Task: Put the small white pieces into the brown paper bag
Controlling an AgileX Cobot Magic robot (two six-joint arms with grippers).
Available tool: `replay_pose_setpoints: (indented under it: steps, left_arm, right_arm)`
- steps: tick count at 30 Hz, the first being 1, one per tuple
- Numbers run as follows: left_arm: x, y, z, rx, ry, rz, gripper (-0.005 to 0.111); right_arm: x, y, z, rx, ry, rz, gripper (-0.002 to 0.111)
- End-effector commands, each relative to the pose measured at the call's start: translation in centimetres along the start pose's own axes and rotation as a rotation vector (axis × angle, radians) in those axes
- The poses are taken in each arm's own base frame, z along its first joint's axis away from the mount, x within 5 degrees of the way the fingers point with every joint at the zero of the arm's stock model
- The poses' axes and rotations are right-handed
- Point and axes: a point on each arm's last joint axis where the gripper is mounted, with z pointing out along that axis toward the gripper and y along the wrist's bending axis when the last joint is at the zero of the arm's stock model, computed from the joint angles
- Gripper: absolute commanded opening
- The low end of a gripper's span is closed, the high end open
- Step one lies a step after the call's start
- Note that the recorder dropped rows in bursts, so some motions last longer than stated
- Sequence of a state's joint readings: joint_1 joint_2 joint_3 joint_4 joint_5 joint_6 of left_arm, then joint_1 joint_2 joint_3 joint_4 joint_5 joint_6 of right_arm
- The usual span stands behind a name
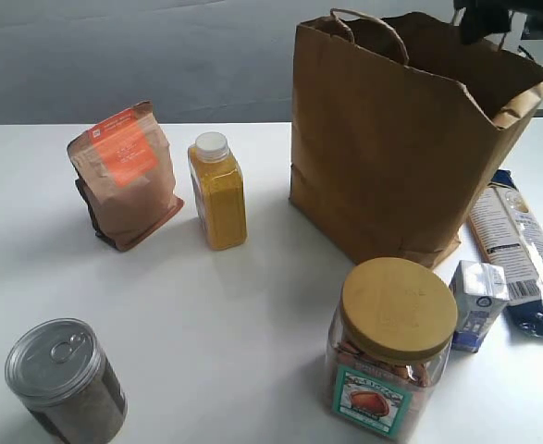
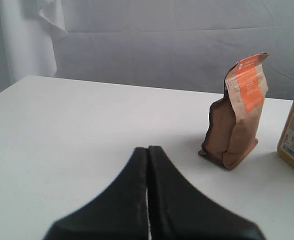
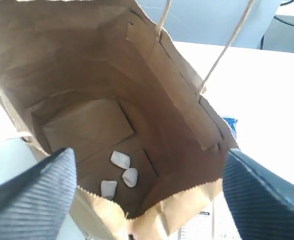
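The tall brown paper bag (image 1: 396, 129) stands open at the back right of the table. Looking down into the bag (image 3: 86, 65) from the right wrist view, three small white pieces (image 3: 120, 159) lie close together on its floor. My right gripper (image 3: 149, 187) hangs open above the bag's mouth, its two ribbed fingers (image 3: 31, 192) wide apart with nothing between them. In the exterior view only a dark part of that arm (image 1: 484, 18) shows above the bag. My left gripper (image 2: 148, 150) is shut and empty, well above the white table, out of the exterior view.
A small brown pouch with an orange label (image 1: 126, 176), a yellow bottle (image 1: 218, 192) and a metal-lidded can (image 1: 65, 379) stand to the left. A wooden-lidded snack jar (image 1: 391, 347), a white-and-blue carton (image 1: 477, 303) and a plastic packet (image 1: 521, 250) sit near the bag.
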State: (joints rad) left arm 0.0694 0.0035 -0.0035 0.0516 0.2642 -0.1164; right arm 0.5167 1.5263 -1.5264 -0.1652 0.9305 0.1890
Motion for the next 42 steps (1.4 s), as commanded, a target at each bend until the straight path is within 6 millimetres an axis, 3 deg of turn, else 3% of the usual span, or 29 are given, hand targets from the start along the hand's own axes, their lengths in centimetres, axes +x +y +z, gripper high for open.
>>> replay_pose_setpoints:
  steps: [1,5,11,18,24,34,36,40,42]
  left_arm:
    - [0.1,0.0,0.0,0.007,-0.004,-0.011,0.0]
    - [0.1,0.0,0.0,0.007,-0.004,-0.011,0.0]
    - [0.1,0.0,0.0,0.007,-0.004,-0.011,0.0]
    - [0.1,0.0,0.0,0.007,-0.004,-0.011,0.0]
    - [0.1,0.0,0.0,0.007,-0.004,-0.011,0.0]
    - [0.1,0.0,0.0,0.007,-0.004,-0.011,0.0]
    - [0.1,0.0,0.0,0.007,-0.004,-0.011,0.0]
    - [0.1,0.0,0.0,0.007,-0.004,-0.011,0.0]
    - [0.1,0.0,0.0,0.007,-0.004,-0.011,0.0]
  right_arm:
    - [1.2,-0.6,-3.9,-0.028,-0.04,0.009,0.052]
    - [4.3,-1.0,-7.1,-0.066,-0.182,0.022,0.026]
    - [11.4,-1.8,-11.8,-0.143,-0.406,0.107,0.001]
    - [19.2,-2.6,-13.6,-0.195,-0.584,0.165,0.0]
    - [22.7,-2.8,-13.2,-0.222,-0.637,0.215,0.0]
    - [25.1,-2.4,-9.6,-0.262,-0.659,0.265,0.0]
    - [26.4,-2.4,-8.6,-0.265,-0.697,0.264,0.0]
    - [31.0,-2.9,-6.1,-0.205,-0.763,0.313,0.0]
    - [32.0,-3.2,-5.7,-0.163,-0.785,0.355,0.0]
